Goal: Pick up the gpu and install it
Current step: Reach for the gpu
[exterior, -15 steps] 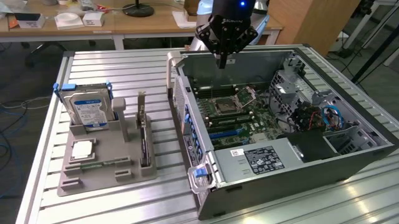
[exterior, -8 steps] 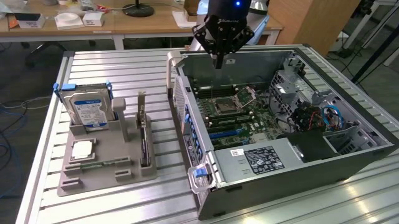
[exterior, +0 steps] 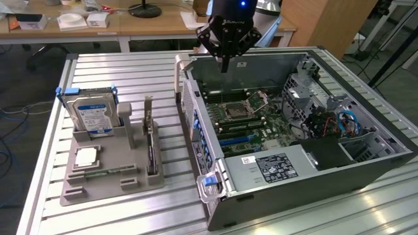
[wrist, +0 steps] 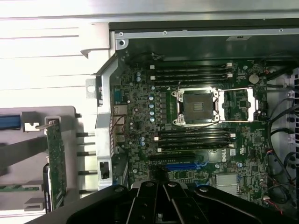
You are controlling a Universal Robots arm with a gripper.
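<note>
Wide slatted metal counter [exterior: 117, 68], and big on the exterior view's right sits the computer case [exterior: 313, 196], side panel off, motherboard [exterior: 251, 122] fully on show. Over on the exterior view's left, the grey holder [exterior: 111, 166] carries the loose parts, with the blue-labelled hard drive [exterior: 95, 115] standing tall at its far end.

The pincer [exterior: 225, 67] hangs over the open inside of the case, fingers pressed together, carrying nothing, well apart from the holder.

And the gpu [exterior: 151, 147]? It's parked in the holder, standing on its long edge in a slot on the side nearest the case, with its silver bracket [exterior: 148, 105] poking up at the far end. Not picked up yet.

It looks light and stiff, but thin and fragile, a bare board. I'd judge the safe hold is over the top edge around mid-length, flat faces between the fingers, clear of the bracket.

There's open air straight above the card. Sideways it's tighter: the holder's upright post [exterior: 132, 132] is just beside it, and the case wall is near on the other side. The case mouth is wide, though the blue slot [wrist: 184, 165] lies close to the metal rear wall.
</note>
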